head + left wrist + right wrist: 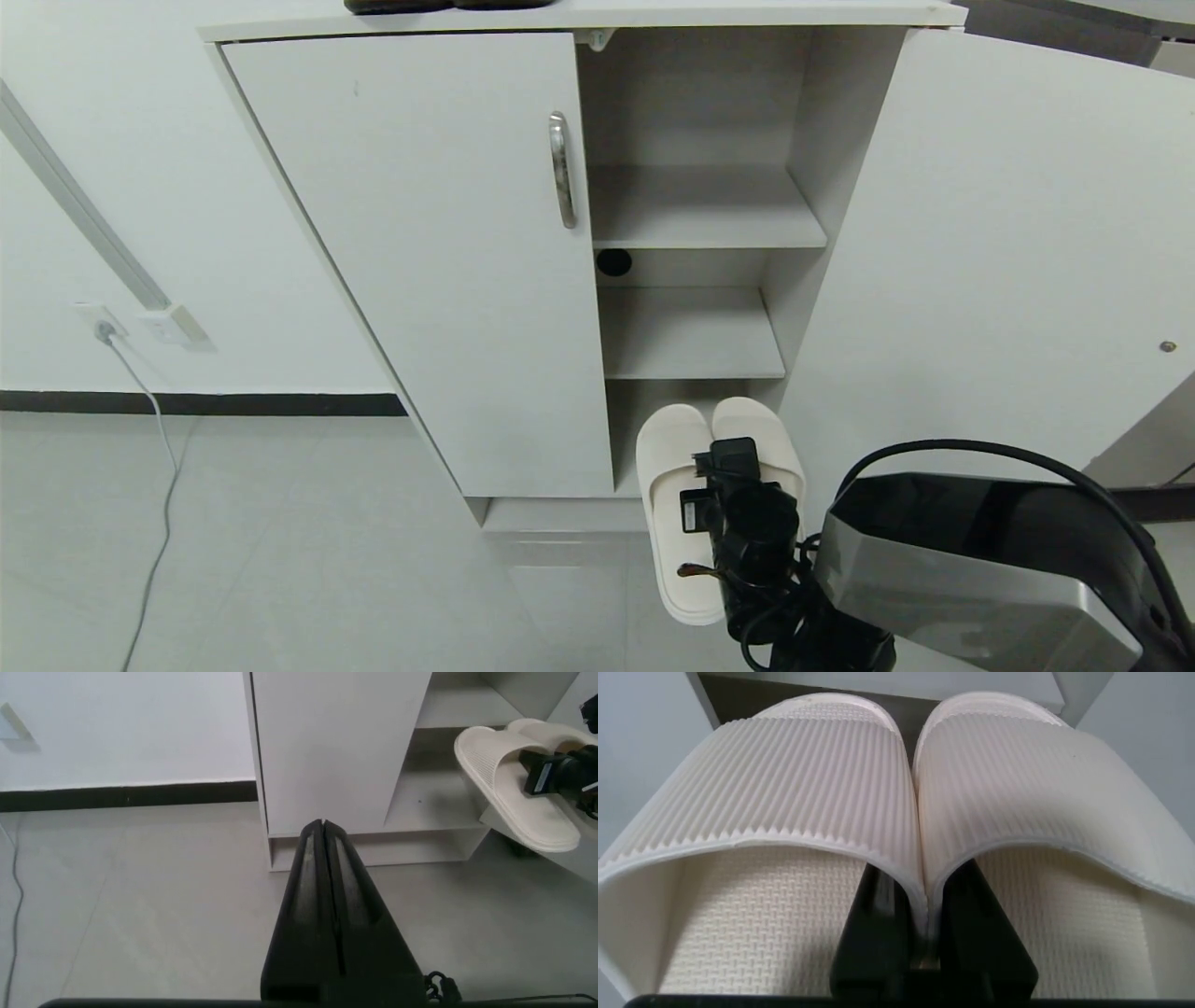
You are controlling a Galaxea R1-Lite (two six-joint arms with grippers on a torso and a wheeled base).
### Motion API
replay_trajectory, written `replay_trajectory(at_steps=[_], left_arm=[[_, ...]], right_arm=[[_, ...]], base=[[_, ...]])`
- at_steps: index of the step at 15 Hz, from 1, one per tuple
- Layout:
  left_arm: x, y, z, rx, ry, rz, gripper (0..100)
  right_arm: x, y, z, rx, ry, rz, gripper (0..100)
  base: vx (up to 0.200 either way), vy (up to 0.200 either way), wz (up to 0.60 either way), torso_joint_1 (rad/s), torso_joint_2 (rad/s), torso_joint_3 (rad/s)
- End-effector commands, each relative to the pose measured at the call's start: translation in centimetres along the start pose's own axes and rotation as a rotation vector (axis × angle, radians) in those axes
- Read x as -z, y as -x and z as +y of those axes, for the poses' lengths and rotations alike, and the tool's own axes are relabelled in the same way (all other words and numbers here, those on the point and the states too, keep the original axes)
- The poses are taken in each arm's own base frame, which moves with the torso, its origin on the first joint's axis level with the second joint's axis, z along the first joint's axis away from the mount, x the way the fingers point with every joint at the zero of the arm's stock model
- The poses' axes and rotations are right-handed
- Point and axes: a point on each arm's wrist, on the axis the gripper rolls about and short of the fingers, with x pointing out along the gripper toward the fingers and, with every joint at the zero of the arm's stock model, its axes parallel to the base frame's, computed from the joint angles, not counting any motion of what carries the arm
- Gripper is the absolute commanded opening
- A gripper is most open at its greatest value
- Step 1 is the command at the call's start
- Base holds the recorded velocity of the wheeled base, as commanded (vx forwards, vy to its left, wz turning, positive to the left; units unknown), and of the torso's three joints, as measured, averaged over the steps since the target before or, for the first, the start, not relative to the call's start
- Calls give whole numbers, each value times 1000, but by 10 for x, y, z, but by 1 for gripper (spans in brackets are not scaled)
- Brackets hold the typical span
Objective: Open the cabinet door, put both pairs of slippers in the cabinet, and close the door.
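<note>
Before the open cabinet door, the right end effector pinched the white slippers, unshelved; the left end effector was closed, empty; the dark pair and door-closing remained.

Right gripper seemingly pinching white slippers before open cabinet.

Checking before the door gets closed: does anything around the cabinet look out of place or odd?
Nothing looks damaged or spilled. The white slippers are not inside: the right gripper holds them pinched together, toes at the bottom compartment, heels past the cabinet front. A dark thing lies on the cabinet's top.
</note>
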Motion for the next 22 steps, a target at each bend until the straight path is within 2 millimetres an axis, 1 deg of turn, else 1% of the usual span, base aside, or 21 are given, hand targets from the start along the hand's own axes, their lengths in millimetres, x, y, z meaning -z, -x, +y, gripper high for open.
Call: replay_trajectory(at_steps=[1,4,13,17,22], left_arm=[[0,0,0,0,0,1,0],[0,0,0,0,0,1,0],[0,0,0,-1,0,1,0],[0,0,0,-3,8,1,0],[0,0,0,-3,8,0,0]], right_arm=[[-7,0,0,1,-12,-12,0],[-11,0,-1,1,-19,-20,0],[-11,1,-1,1,-15,-18,0],[-7,-1,-3,4,-11,-12,0],[-12,-15,-3,-38,-10,-13,0]], base=[[200,0,0,2,2,2],[200,0,0,3,-1,4],[200,0,0,3,2,3],[0,0,0,0,0,0],[0,0,0,0,0,0]])
